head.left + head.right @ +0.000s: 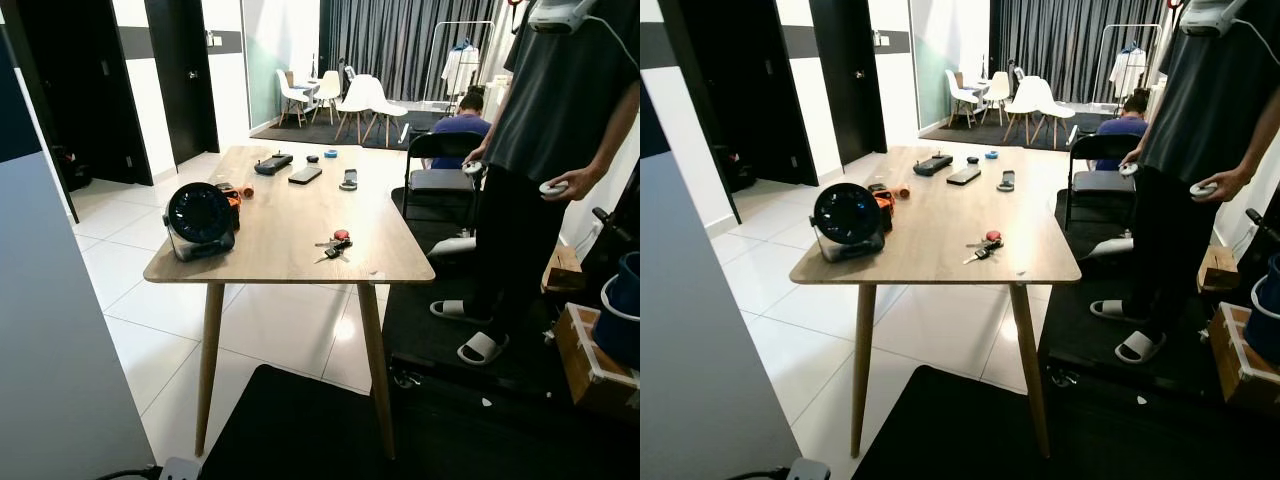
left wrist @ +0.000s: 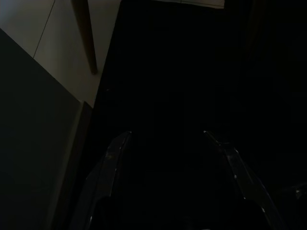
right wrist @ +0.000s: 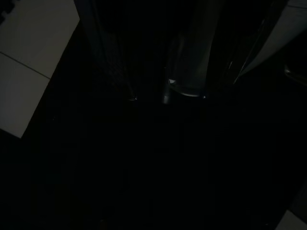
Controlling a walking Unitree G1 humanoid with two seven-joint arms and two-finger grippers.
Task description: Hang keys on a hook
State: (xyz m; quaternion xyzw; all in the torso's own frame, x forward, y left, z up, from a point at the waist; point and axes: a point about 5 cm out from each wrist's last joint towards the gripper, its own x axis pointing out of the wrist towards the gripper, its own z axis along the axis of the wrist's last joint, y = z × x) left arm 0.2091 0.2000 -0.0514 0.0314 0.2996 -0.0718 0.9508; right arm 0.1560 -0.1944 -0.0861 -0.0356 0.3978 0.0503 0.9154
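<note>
Nothing is done yet, by my reading: the keys [image 1: 335, 246] with their red tag lie on the wooden table [image 1: 270, 255] near its front edge. My left gripper [image 2: 165, 143] hangs wide open, empty; the right gripper's jaws I cannot tell.

no text, label, brand or number can be read on anything here; everything is too small or dark.
</note>
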